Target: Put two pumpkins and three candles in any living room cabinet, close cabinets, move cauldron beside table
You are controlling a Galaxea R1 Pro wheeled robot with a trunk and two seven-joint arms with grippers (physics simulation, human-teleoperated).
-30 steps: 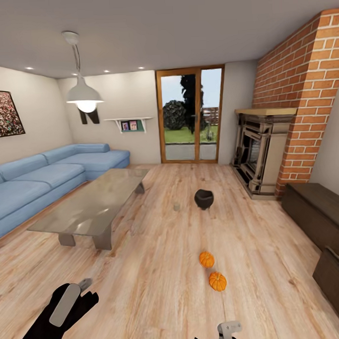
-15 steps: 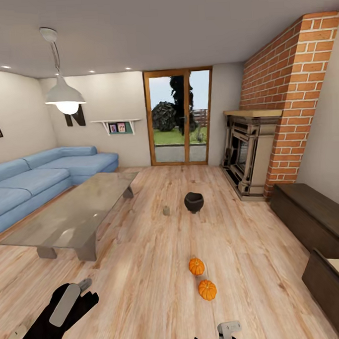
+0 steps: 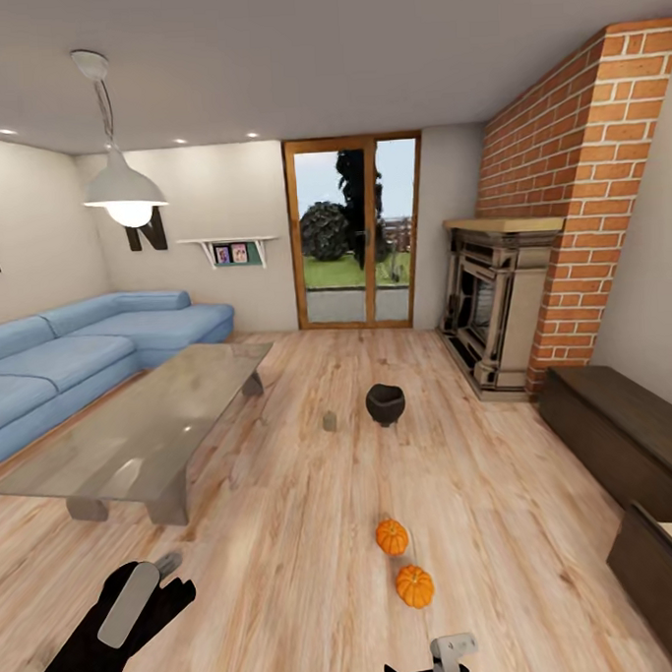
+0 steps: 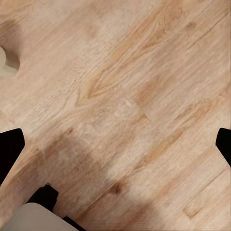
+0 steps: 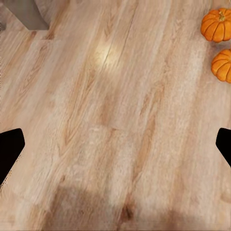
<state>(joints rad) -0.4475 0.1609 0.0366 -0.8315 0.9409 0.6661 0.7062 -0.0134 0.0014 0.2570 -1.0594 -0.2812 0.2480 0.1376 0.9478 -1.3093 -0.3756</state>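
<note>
Robot faces room, no grasp begun; both arms low. Two pumpkins (image 3: pixel 392 536) (image 3: pixel 415 586) on floor (image 3: pixel 287 536) close ahead, cauldron (image 3: pixel 385 402) beyond, apart from glass worktop (image 3: pixel 153 424); cabinet (image 3: pixel 617 430) along right wall. Left claw (image 4: pixel 115 144) spread, empty; right claw (image 5: pixel 115 144) spread, empty. Right wrist view shows pumpkins' ribs close; left wrist view shows pale round object (image 4: pixel 6 62) on floor, maybe candle, cannot tell

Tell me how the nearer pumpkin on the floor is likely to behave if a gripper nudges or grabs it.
The nearer pumpkin looks round and slightly flattened, so it probably sits stable but could roll if pushed from the side. Its ribbed surface may give the fingers some purchase, though a curved body can squirt out of a shallow pinch. It lies close to the other pumpkin, so a small nudge could disturb that one.
</note>
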